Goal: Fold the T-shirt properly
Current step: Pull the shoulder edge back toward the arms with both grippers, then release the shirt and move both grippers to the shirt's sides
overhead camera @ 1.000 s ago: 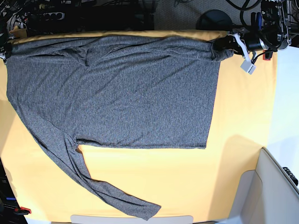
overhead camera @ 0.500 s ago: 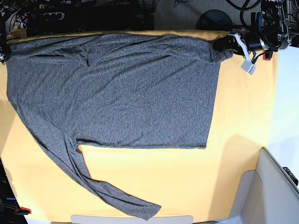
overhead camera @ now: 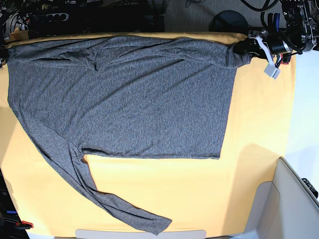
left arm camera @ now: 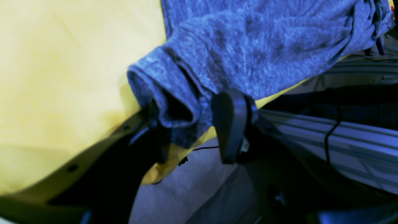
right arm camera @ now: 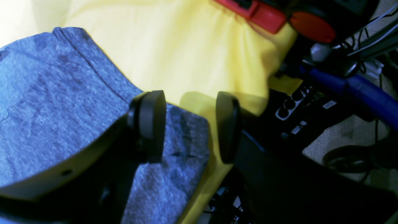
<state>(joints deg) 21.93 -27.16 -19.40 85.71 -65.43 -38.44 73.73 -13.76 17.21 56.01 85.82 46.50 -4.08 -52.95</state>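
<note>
Your left jaws are part open around a bunched corner of the shirt (left arm camera: 248,49): in the left wrist view the rolled hem sits loose between the two pads of the left gripper (left arm camera: 192,124), right at the far edge of the surface (left arm camera: 62,68). Your right jaws are released; the right gripper (right arm camera: 189,124) straddles the opposite far corner with one pad above the fabric and the other over bare yellow cloth, gripping nothing. The shirt lies spread flat across the far half of the surface (overhead camera: 174,189), body wide open, one sleeve trailing down toward the near edge, the other folded along the far edge. The risk, as I judge it, is lopsided tension: if only one corner were held, a pull from the left would drag the whole shirt sideways and wrinkle the body instead of lifting a clean fold line. The cloth between the left jaws is also a thick roll and not a flat edge, so it may slip or unroll partway. The right pad could snag the yellow cloth when it closes. Both arms are stretched low to the far corners, well apart, wrists angled down at the edge.
</note>
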